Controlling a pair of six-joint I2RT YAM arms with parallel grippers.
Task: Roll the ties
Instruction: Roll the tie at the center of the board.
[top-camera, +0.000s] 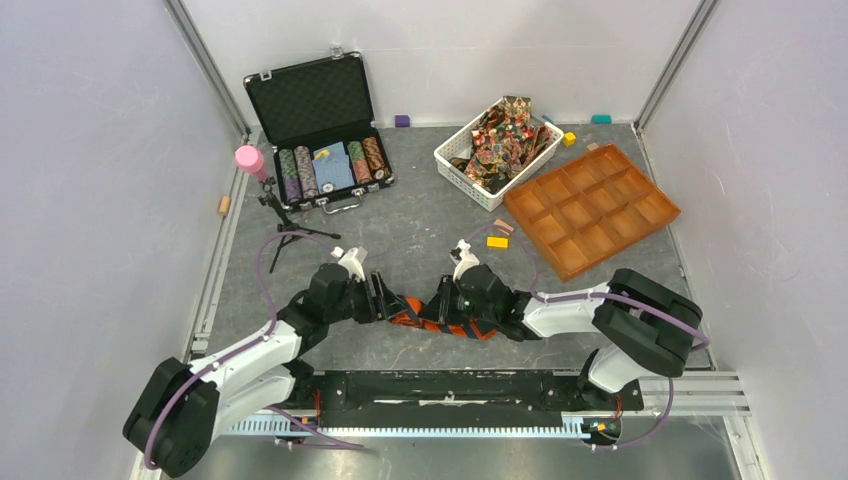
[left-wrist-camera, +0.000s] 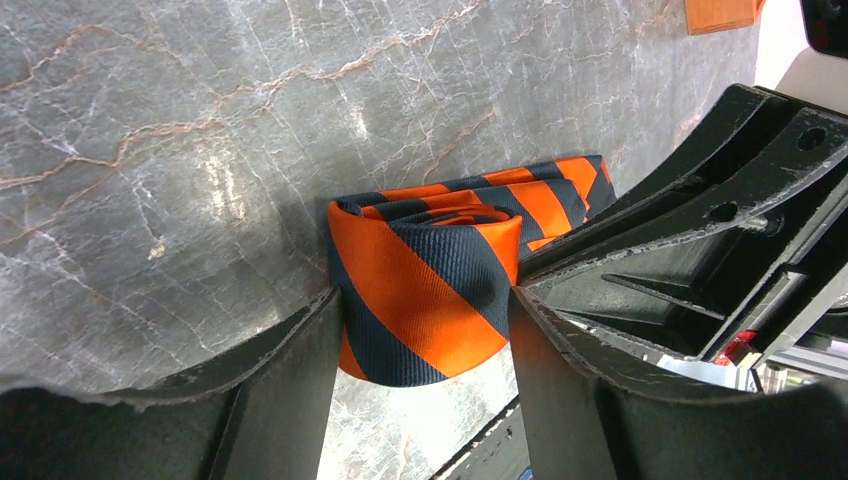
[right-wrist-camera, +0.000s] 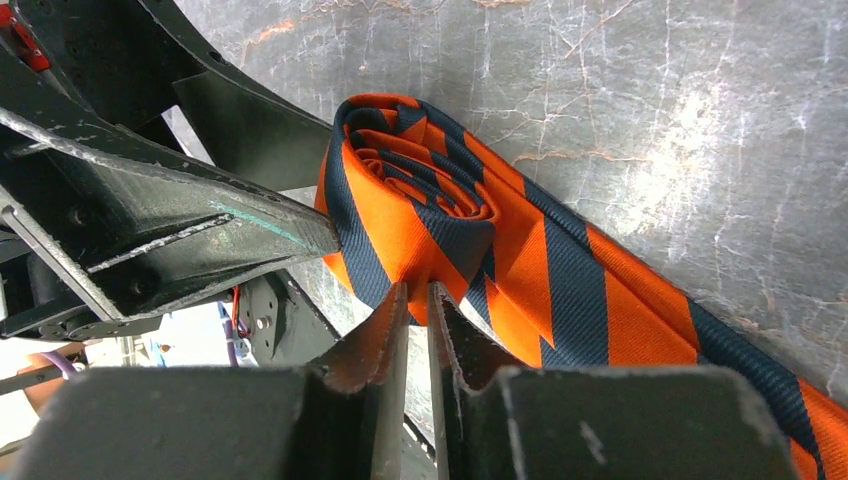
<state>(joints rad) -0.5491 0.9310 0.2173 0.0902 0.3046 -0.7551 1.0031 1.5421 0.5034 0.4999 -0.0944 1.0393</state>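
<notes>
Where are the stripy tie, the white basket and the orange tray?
stripy tie (left-wrist-camera: 430, 300): left wrist view, outer wrap of roll.
white basket (top-camera: 462, 181): top view, near wall.
orange tray (top-camera: 583, 212): top view, bare middle compartment.

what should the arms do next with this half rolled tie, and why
Probably roll one more turn toward the loose tail: the left pincer clasps the rolled part of the striped tie, the right pincer pinches its outer layer, and the tail lies flat, unrolled.

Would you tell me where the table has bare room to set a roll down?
The widest bare patch lies mid-table, between the chip case, the white basket and the yellow block. Crowded: around the striped tie, where the left fingers and right fingers meet, and beside the orange tray.
</notes>
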